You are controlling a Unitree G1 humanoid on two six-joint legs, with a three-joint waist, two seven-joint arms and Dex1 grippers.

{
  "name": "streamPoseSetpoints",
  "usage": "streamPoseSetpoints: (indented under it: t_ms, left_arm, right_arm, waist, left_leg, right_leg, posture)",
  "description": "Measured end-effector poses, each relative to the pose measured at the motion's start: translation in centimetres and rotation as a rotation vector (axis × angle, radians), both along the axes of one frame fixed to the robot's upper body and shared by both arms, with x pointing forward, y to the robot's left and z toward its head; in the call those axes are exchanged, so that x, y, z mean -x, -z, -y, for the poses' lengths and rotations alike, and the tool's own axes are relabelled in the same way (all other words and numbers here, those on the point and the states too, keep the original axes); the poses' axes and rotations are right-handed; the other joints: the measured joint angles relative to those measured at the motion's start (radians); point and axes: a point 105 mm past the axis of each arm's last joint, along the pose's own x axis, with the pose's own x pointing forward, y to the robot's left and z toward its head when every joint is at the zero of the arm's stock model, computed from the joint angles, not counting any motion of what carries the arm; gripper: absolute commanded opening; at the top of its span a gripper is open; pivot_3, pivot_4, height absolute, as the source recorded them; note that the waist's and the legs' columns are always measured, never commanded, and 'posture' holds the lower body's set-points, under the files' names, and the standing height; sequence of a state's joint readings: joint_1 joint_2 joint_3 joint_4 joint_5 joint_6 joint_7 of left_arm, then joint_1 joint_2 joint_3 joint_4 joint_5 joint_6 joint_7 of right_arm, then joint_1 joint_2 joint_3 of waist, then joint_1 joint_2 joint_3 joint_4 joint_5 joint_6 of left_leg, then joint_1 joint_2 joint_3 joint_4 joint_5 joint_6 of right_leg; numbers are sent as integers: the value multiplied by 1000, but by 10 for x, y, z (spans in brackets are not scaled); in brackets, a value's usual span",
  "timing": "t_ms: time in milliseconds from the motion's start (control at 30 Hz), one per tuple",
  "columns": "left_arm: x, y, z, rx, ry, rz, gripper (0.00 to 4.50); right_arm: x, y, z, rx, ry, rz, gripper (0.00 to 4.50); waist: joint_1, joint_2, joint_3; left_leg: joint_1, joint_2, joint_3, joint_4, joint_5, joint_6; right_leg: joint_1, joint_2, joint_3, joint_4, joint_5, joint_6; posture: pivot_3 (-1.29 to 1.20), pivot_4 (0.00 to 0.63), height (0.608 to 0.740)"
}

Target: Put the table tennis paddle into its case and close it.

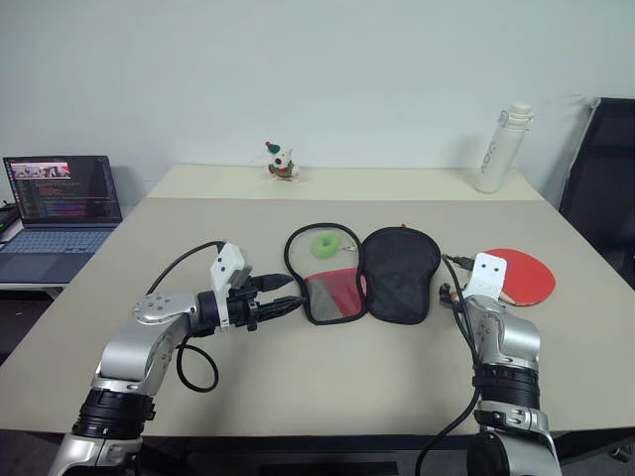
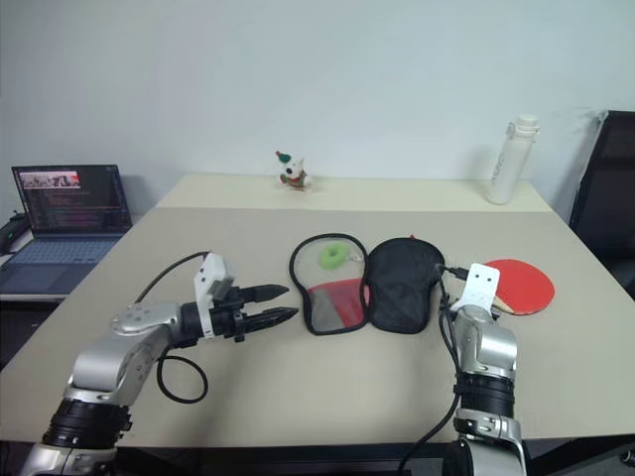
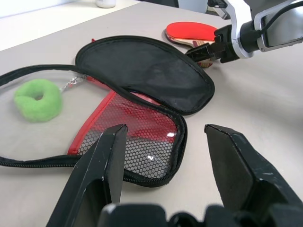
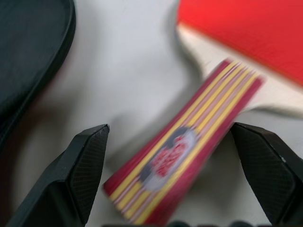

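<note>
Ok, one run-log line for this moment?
right gripper: open, straddling paddle handle | left gripper: open, beside case | case: unzipped, flat on table | paddle: outside case

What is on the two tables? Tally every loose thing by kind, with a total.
Table tennis paddle: 1
Case: 1
Green ring: 1
Toy figure: 1
White bottle: 1
Laptop: 1
Total: 6

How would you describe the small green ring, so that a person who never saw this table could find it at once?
Start at the beige table and find the open case in its middle. The green ring lies inside the case's opened half, within the loop of the zipper rim, on a short chain. It is the one fuzzy, bright green thing among black and red fabric.
</note>
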State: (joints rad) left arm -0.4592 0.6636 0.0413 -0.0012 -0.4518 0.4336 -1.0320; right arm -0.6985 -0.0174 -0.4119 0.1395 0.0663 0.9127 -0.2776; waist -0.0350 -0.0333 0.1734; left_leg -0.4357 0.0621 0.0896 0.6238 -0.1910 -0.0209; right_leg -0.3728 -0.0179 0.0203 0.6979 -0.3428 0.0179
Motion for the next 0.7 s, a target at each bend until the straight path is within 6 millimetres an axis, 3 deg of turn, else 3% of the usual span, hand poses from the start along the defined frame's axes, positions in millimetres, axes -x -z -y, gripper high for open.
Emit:
streamPoseSetpoints:
  t_ms: [167, 333, 533, 700]
  left_arm:
    - [1, 5, -2, 0, -14, -13, 2848]
    - [0, 4, -2, 0, -20, -11, 2848]
    - [1, 4, -2, -1, -16, -10, 2848]
    - [2, 3, -1, 1, -5, -8, 2848]
  right_arm:
    - [-2, 1, -1, 0, 18, 3, 4456]
    - [-9, 3, 7, 22, 30, 7, 3281]
    - [-19, 2, 38, 53, 6, -8, 1559]
    - [-24, -3, 57, 89, -39, -37, 1516]
  waist:
    - [0, 0, 0]
    - [-1, -1, 0]
    - [-2, -1, 0]
    - [-1, 0, 0]
  left_leg:
    - [0, 0, 0, 0, 0, 0]
    - [1, 0, 0, 2, 0, 1]
    - [2, 0, 0, 2, 0, 4]
    - [1, -1, 0, 1, 0, 3]
  right_leg:
    - [0, 0, 0, 0, 0, 0]
    - [2, 0, 0, 1, 0, 0]
    - [2, 0, -1, 1, 1, -1]
    - [2, 0, 0, 0, 1, -1]
  posture:
    - [0, 150, 740]
    - [0, 150, 740]
    - [0, 150, 740]
    - [0, 150, 740]
